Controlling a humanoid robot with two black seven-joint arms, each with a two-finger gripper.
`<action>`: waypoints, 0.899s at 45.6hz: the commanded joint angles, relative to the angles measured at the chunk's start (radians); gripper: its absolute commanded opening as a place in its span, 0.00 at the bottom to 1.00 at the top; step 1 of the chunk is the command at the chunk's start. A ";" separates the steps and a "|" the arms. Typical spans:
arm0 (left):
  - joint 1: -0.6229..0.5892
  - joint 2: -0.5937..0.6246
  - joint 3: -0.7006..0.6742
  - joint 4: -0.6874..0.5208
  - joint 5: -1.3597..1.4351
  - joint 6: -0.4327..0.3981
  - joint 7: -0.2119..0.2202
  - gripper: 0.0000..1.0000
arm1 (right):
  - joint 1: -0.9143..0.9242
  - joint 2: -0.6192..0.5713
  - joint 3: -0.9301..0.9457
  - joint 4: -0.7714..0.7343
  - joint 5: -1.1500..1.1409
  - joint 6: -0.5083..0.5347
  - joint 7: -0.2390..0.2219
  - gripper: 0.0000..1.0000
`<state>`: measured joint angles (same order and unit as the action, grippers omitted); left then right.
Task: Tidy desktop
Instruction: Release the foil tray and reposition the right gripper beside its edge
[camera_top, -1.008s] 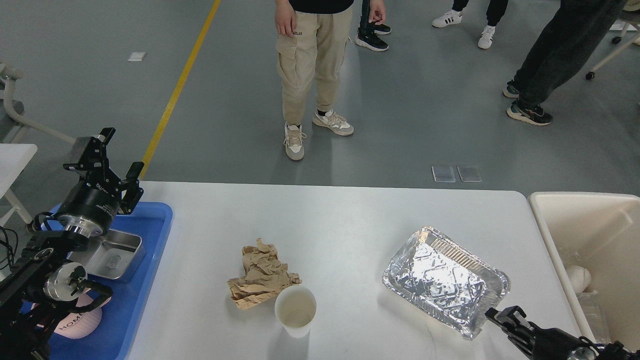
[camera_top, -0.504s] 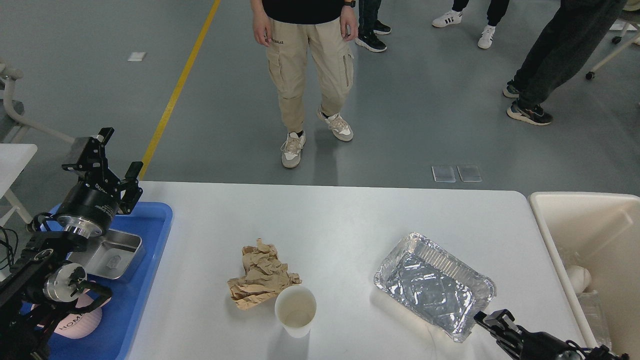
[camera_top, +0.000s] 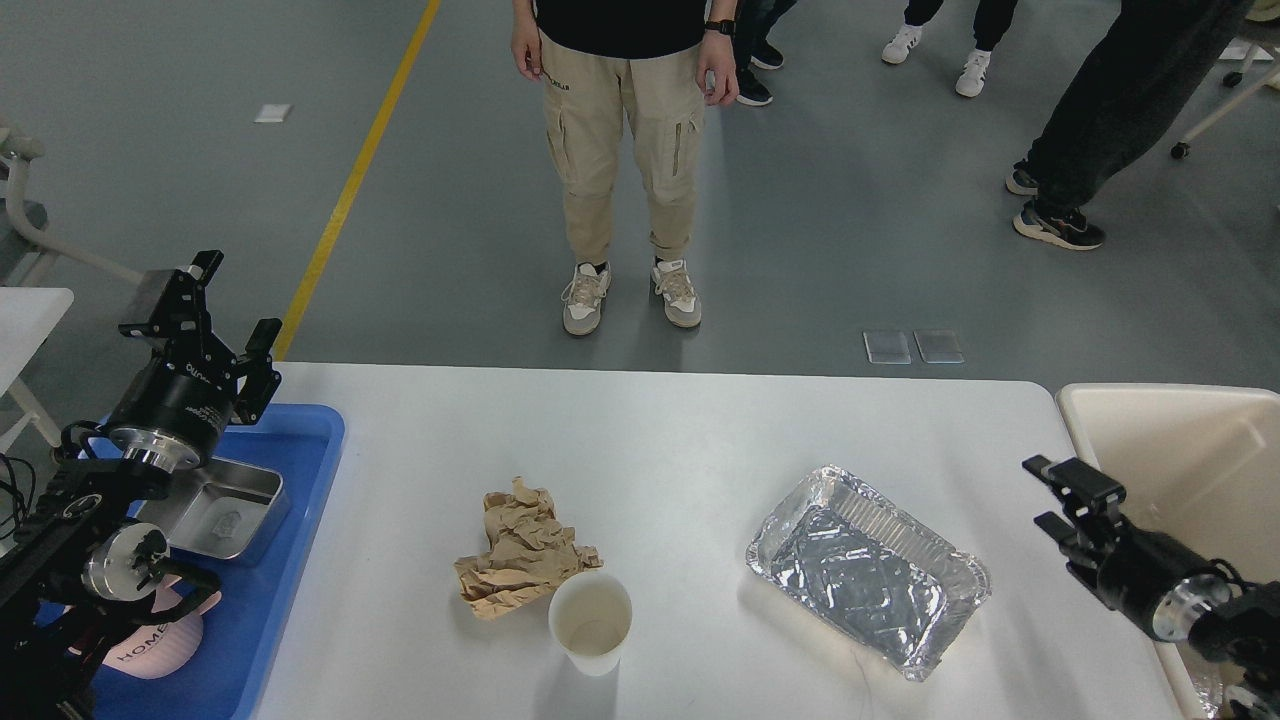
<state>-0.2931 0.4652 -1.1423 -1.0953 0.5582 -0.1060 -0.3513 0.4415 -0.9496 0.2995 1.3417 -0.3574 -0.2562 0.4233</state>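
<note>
Sitting on the white surface (camera_top: 700, 430) are one foil tray (camera_top: 868, 571), one paper cup (camera_top: 591, 621) and one crumpled brown paper (camera_top: 522, 551) (three loose items), plus one blue tray (camera_top: 268, 560).

The robot's black left arm comes in from the lower left and bends upward, its thick cylindrical wrist ending in the black two-finger left gripper (camera_top: 203, 312), the highest part of that arm. Its two fingers stand apart, with nothing between them. The black right arm enters at the lower right corner, and its black two-finger right gripper (camera_top: 1066, 496) points up and leftward, fingers spread and empty.
</note>
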 joint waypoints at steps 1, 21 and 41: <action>-0.001 0.000 0.001 0.000 0.000 0.000 0.000 0.97 | 0.065 -0.057 0.072 0.005 0.155 0.093 -0.078 1.00; -0.012 -0.003 0.003 0.005 0.002 -0.008 0.000 0.97 | 0.278 -0.360 -0.068 0.142 0.118 0.412 -0.268 1.00; -0.011 -0.016 0.001 0.003 0.028 -0.011 0.000 0.97 | 0.255 -0.704 -0.145 0.169 -0.307 0.456 -0.052 1.00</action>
<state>-0.3036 0.4496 -1.1399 -1.0911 0.5833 -0.1164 -0.3513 0.6968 -1.5963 0.1789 1.5057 -0.6396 0.2046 0.3463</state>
